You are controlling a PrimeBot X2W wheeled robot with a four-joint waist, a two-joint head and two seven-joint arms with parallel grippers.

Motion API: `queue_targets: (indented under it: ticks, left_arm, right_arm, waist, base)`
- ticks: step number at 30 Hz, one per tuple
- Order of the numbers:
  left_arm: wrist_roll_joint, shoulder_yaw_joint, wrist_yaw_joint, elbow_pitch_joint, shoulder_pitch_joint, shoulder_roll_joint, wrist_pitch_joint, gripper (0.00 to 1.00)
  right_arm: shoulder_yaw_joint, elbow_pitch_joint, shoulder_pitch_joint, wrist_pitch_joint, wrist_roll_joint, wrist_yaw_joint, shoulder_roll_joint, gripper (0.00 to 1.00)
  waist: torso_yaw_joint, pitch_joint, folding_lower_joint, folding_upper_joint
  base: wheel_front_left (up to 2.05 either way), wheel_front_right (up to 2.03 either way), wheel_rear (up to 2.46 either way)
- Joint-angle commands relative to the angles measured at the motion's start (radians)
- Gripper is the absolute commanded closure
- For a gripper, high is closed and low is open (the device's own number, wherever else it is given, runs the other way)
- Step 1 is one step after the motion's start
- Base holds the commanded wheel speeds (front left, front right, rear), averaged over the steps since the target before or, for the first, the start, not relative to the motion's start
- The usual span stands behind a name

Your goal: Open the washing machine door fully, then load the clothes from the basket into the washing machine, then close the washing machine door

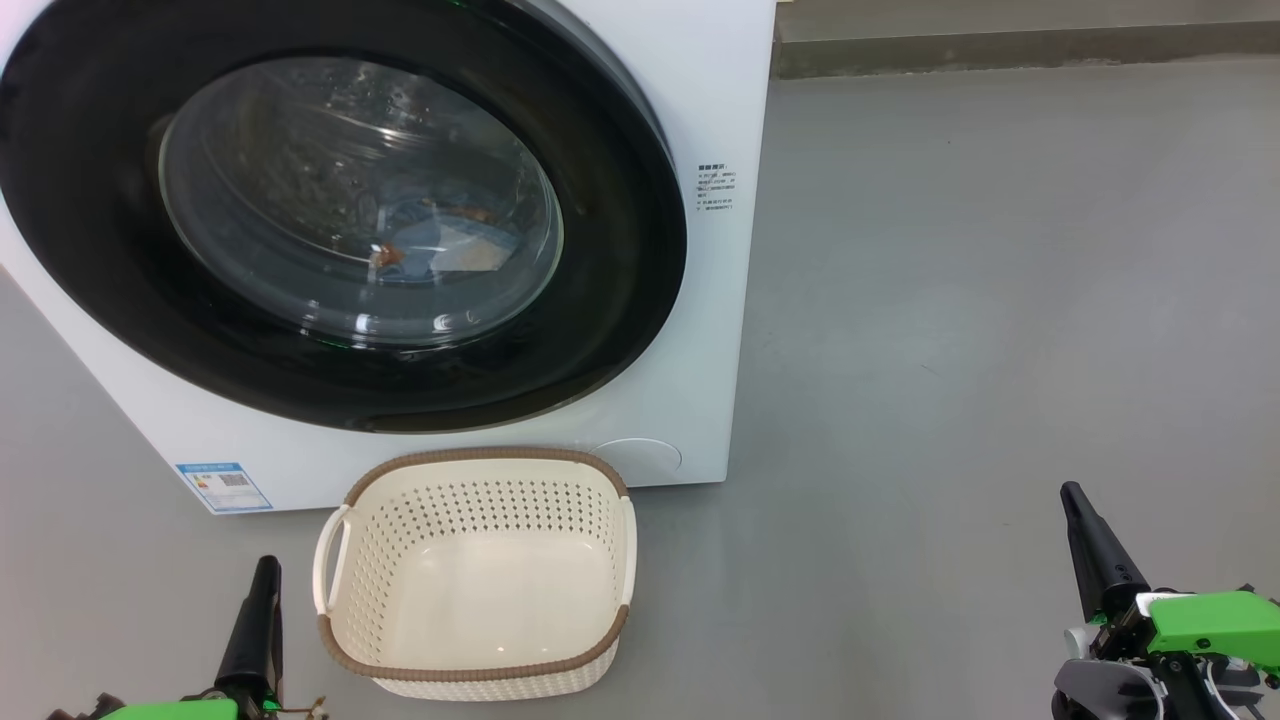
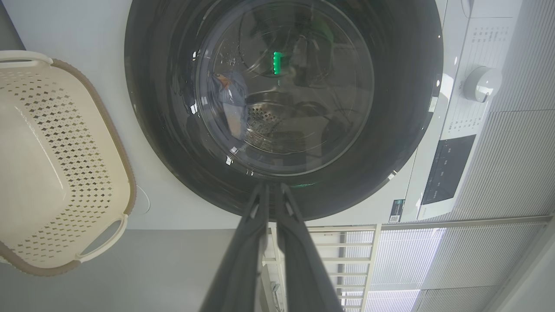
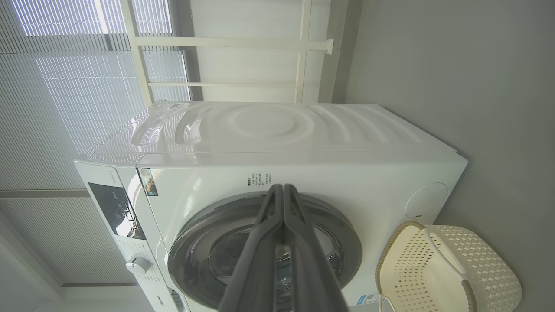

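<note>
The white washing machine (image 1: 700, 330) stands ahead with its black-rimmed round door (image 1: 620, 300) shut against the front. Through the glass window the clothes (image 1: 440, 250) lie inside the drum, blue and cream with an orange patch; the left wrist view shows them too (image 2: 230, 97). The cream basket (image 1: 480, 680) sits on the floor before the machine with nothing in it. My left gripper (image 1: 266, 570) is at the lower left, shut, holding nothing. At the lower right my right gripper (image 1: 1072, 495) is shut too and holds nothing. Both are well back from the door.
Grey floor (image 1: 1000, 300) stretches to the right of the machine up to a low wall base (image 1: 1000, 50). A blue label (image 1: 222, 486) marks the machine's lower left front. The control panel with a dial (image 2: 481, 84) is in the left wrist view.
</note>
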Motion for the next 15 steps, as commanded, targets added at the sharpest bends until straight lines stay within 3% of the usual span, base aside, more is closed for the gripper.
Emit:
queue_targets:
  ticks: [1,15]
  left_arm:
    - [-0.007,0.033,-0.002,-0.017,-0.043,0.008,0.007,1.00]
    - [-0.007,0.033,-0.002,-0.017,-0.043,0.008,0.007,1.00]
  right_arm:
    - [0.019,-0.024,-0.044,0.006,-0.003,0.002,-0.008,1.00]
    - [0.018,-0.024,-0.044,0.007,-0.003,0.002,-0.008,1.00]
  waist:
    - [0.000,0.000,0.0000,-0.0001]
    - [0.000,0.000,0.0000,-0.0001]
  base:
    - [0.00,0.00,0.00]
    - [0.00,0.00,0.00]
